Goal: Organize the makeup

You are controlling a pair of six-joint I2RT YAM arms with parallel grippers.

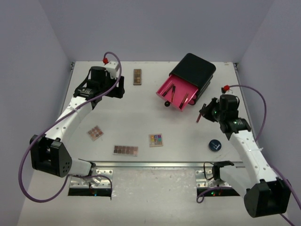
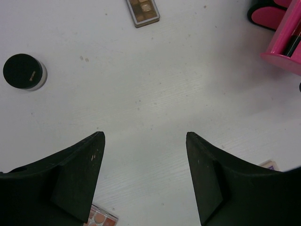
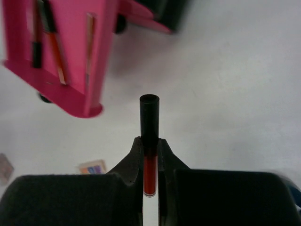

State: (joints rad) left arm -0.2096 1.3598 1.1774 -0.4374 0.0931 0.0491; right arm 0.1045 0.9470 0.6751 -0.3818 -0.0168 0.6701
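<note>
My right claw (image 3: 149,141) is closed tight on a dark red pencil (image 3: 149,115). Next I should drop it into the pink drawer (image 3: 73,47).

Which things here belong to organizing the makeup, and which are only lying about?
Job: red pencil in the shut right pincer; far brown palette; long brown palette; small palette; coloured palette; round compact.
Not makeup: black box with pink drawer; purple cables.
</note>
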